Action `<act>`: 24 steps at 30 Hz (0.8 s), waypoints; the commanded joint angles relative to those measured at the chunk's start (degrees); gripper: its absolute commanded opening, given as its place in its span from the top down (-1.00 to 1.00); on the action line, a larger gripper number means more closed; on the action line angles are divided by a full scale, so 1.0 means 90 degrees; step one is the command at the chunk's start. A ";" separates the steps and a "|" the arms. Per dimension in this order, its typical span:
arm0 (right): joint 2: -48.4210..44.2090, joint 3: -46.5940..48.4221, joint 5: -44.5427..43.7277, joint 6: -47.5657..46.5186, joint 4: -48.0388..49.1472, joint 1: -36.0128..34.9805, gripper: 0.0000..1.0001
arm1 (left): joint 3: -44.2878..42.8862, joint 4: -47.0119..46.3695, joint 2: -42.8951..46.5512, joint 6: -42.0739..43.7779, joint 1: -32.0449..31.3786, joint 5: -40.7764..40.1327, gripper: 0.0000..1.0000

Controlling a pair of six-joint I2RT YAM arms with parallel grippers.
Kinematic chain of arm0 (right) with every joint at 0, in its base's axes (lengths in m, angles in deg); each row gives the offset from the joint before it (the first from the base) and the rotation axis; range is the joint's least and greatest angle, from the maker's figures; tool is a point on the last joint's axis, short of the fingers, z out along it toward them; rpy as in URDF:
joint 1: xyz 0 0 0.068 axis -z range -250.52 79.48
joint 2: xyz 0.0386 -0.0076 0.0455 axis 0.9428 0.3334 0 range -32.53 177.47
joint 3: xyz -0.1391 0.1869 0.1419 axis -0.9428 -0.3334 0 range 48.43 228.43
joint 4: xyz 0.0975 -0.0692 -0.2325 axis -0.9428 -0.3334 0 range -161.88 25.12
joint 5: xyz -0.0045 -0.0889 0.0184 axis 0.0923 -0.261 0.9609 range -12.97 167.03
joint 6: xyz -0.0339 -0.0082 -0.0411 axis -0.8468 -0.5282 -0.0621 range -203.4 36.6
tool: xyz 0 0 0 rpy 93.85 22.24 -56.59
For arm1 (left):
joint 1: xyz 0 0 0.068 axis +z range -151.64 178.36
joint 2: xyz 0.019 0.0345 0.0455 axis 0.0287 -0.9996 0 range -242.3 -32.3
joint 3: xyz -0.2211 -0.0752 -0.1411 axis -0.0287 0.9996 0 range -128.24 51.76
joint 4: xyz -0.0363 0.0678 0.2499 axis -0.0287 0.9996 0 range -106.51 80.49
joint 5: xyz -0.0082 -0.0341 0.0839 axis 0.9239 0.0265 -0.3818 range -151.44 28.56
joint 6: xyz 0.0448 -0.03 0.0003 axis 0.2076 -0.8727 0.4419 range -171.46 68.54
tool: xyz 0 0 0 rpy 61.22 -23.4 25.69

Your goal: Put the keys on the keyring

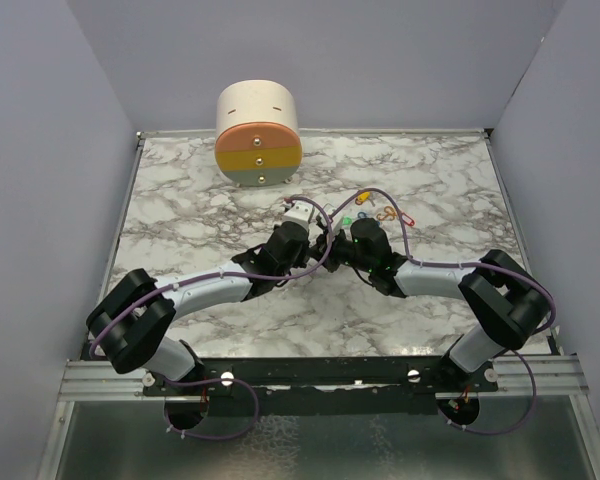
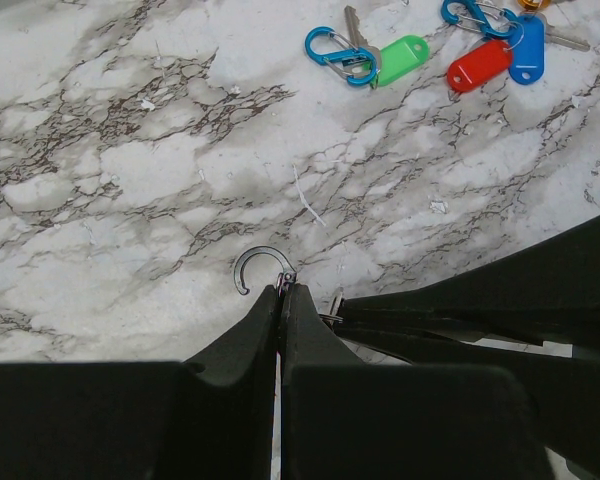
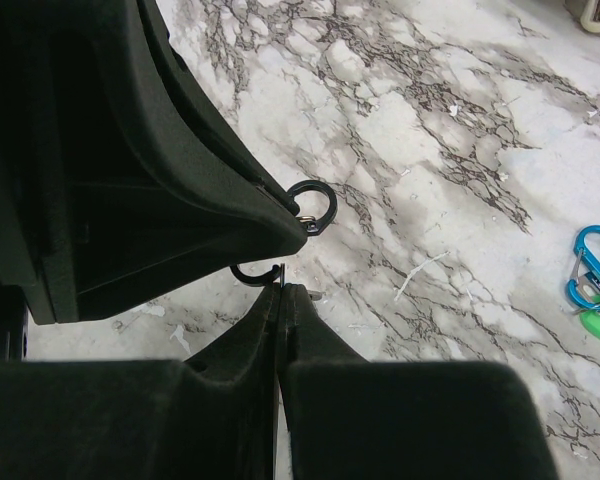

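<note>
The keyring (image 2: 263,262) is a black ring standing open like a hook, just above the marble. My left gripper (image 2: 282,290) is shut on its hinged end. My right gripper (image 3: 282,287) is shut too, pinching a thin metal part of the keyring beside a black arc (image 3: 255,272). The two grippers meet tip to tip (image 1: 328,243). The keys lie loose on the table beyond them: green (image 2: 400,58), red (image 2: 477,65) and blue (image 2: 528,50). A yellow one (image 1: 363,198) shows from above.
Blue oval clips (image 2: 335,52) (image 2: 470,14) lie hooked to the keys, and one of them (image 3: 592,268) shows in the right wrist view. A round drum with coloured drawers (image 1: 258,135) stands at the back of the marble table (image 1: 180,210). Grey walls close in both sides.
</note>
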State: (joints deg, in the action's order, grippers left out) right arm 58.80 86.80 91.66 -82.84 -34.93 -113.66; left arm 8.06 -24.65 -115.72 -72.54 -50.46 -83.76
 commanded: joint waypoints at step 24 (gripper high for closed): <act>-0.0021 0.0133 0.0039 -0.0088 -0.0008 -0.0071 0.99 | 0.0096 -0.0244 -0.0003 -0.0129 0.0009 0.0260 1.00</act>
State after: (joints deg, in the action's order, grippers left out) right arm 58.80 86.80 91.66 -82.86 -34.93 -113.70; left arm 8.85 -25.02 -115.72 -73.11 -50.40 -82.82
